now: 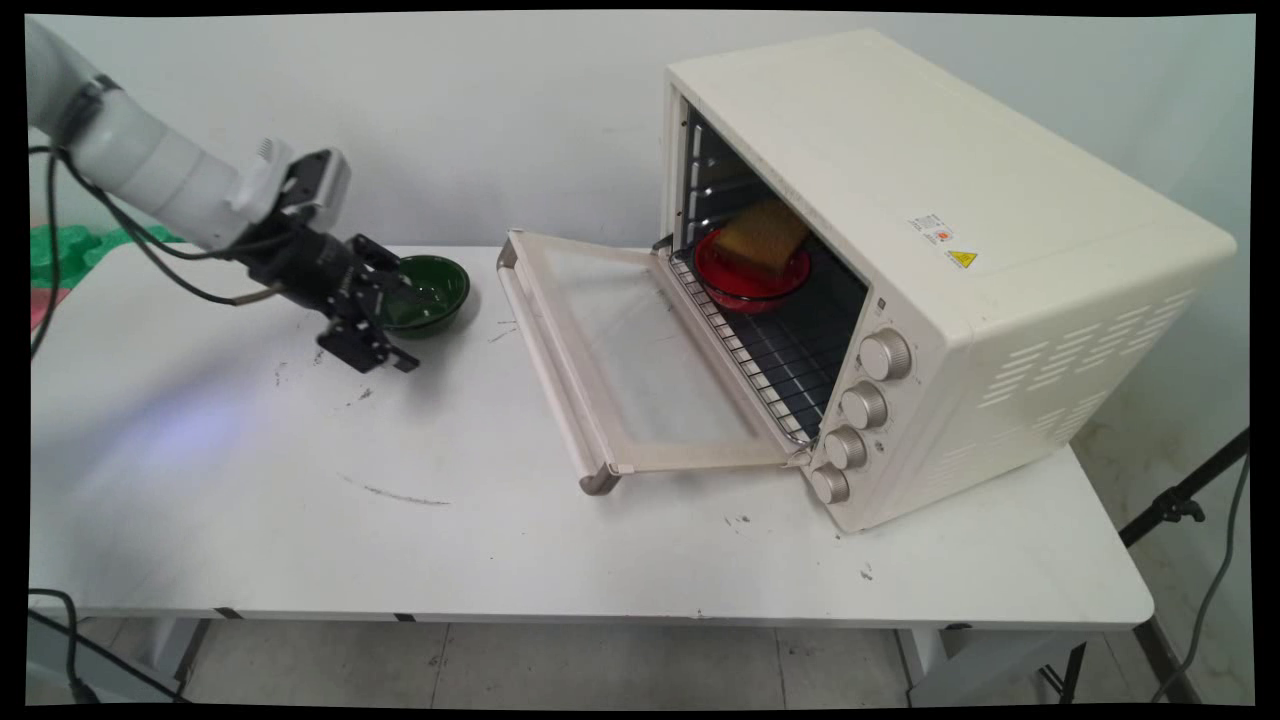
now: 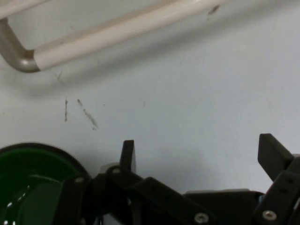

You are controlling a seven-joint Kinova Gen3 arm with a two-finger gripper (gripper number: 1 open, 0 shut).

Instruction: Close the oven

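- Hovering low over the bench [image 1: 300, 520], the claw [image 1: 385, 330] is standing wide open and gripping nothing; the green bowl [image 1: 430, 290] is sitting just beside it, on its far side
- Lying open on the right, the oven [image 1: 1000, 250] door [image 1: 620, 360] is resting level; a red bowl [image 1: 750, 280] is sitting on the rack, carrying a yellow sponge [image 1: 762, 235]

Table [image 1: 560, 560]: white, scuffed with dark marks.
Wall [image 1: 480, 110]: plain, pale, behind table.
Floor [image 1: 600, 665]: grey tiles under table.
Stand [image 1: 1180, 505]: black, right of table.
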